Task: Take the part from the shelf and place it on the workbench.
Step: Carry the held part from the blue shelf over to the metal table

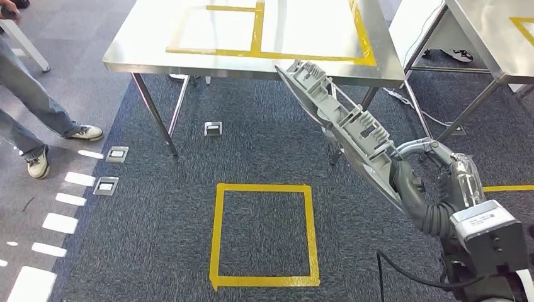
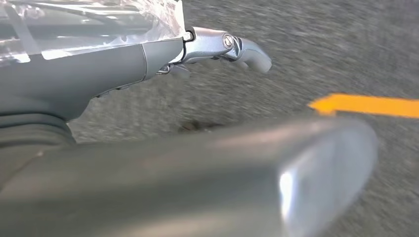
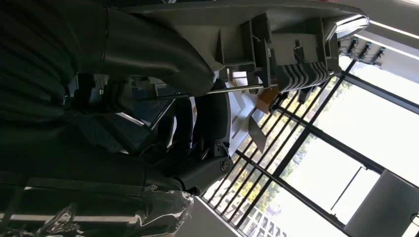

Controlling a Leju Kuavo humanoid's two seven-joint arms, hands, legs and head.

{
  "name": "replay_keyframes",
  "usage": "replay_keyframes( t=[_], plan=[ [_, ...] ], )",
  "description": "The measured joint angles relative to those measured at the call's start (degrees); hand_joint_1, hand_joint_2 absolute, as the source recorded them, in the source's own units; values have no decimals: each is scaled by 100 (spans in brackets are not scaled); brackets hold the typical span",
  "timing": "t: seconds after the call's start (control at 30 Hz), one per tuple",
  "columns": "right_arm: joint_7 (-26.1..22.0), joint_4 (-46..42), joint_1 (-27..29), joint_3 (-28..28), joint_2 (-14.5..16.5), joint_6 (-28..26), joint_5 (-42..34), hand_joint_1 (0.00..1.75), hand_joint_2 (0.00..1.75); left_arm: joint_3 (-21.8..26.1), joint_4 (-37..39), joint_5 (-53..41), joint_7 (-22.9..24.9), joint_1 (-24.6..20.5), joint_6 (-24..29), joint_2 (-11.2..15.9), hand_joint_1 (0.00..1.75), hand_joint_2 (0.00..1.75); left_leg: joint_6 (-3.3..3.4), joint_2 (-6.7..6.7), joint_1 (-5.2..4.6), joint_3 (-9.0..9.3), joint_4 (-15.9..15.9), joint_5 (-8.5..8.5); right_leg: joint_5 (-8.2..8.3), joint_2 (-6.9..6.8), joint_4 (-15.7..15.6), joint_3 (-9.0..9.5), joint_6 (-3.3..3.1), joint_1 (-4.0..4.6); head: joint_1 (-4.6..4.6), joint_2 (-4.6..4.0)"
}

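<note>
The right hand [image 1: 412, 182] grips the lower end of a long grey plastic part [image 1: 343, 119], its fingers [image 3: 197, 133] wrapped around it. The part slants up and away from the hand, ribbed side facing up, and its far tip reaches the near edge of the steel tabletop [image 1: 189, 56] marked with yellow tape; whether it touches I cannot tell. The left hand [image 2: 217, 47] hangs over the grey carpet [image 2: 346, 49] with nothing in it, fingers loosely curled. On the carpet lies a yellow tape square [image 1: 264, 234]. A person's legs [image 1: 31, 113] stand at the left.
</note>
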Motion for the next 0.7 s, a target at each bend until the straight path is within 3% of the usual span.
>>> replay_keyframes(
  t=[0.07,0.1,0.13,0.17,0.23,0.27,0.3,0.4,0.47,0.57,0.6,0.63,0.7],
  plan=[
    [0,20,-16,3,1,0,0,175,175,-1,1,-7,0,25,-13,-4,0,0,17,-18,4,162,-42,-107,-332,-18,779,-399,44,0,62,0],
    [0,32,-20,4,1,0,0,175,175,-2,2,-5,3,66,-17,-6,0,0,14,-25,4,249,-59,-163,-363,-18,1051,-577,52,0,79,0],
    [0,41,-25,5,2,0,0,175,175,-3,4,-4,8,102,-20,-7,0,0,7,-35,3,332,-69,-216,-228,-18,1139,-703,41,4,96,0],
    [0,46,-28,5,2,0,0,175,175,-3,5,-2,12,126,-24,-6,0,0,-1,-50,1,406,-76,-265,56,-19,1029,-775,14,12,113,0],
    [0,51,-30,5,1,0,-1,175,175,-2,7,-1,22,135,-42,-9,0,0,-18,-80,-4,507,-85,-336,764,-23,487,-828,-93,48,144,0],
    [-1,51,-23,6,1,1,-1,175,175,-1,8,1,28,135,-52,-12,0,0,-31,-96,-9,524,-82,-351,1009,-29,270,-839,-146,75,150,0],
    [0,52,-18,7,-3,2,-1,175,175,-2,8,7,37,141,-63,-16,0,0,-51,-105,-4,522,-80,-353,1131,-34,150,-853,-191,98,158,0],
    [0,52,-16,8,-10,4,0,175,175,-4,9,39,69,136,-84,-30,0,0,-133,-111,12,472,-95,-346,1168,-32,45,-842,-252,115,180,0],
    [0,50,-24,7,-7,5,-1,175,175,-4,8,57,83,69,-96,-31,0,0,-208,-72,1,410,-7,-478,1061,-19,-275,-649,-296,65,159,0],
    [1,64,-18,14,2,8,-5,175,175,-3,9,87,110,32,-142,-18,0,0,-309,-12,35,158,862,-974,886,-17,-553,-388,-332,25,65,0],
    [1,73,-13,15,6,8,-6,175,175,-3,9,95,120,40,-162,-15,0,0,-335,-5,52,77,1172,-1042,849,-17,-550,-334,-328,20,39,0],
    [1,81,-10,16,12,9,-7,175,175,-3,9,99,129,43,-179,-12,0,0,-358,-3,69,34,1323,-986,802,-19,-533,-279,-317,15,13,0],
    [1,90,-10,16,25,10,-9,175,175,-3,9,99,133,31,-203,-7,0,0,-384,7,98,137,1024,-550,688,-24,-485,-154,-280,1,-27,0]
  ],
)
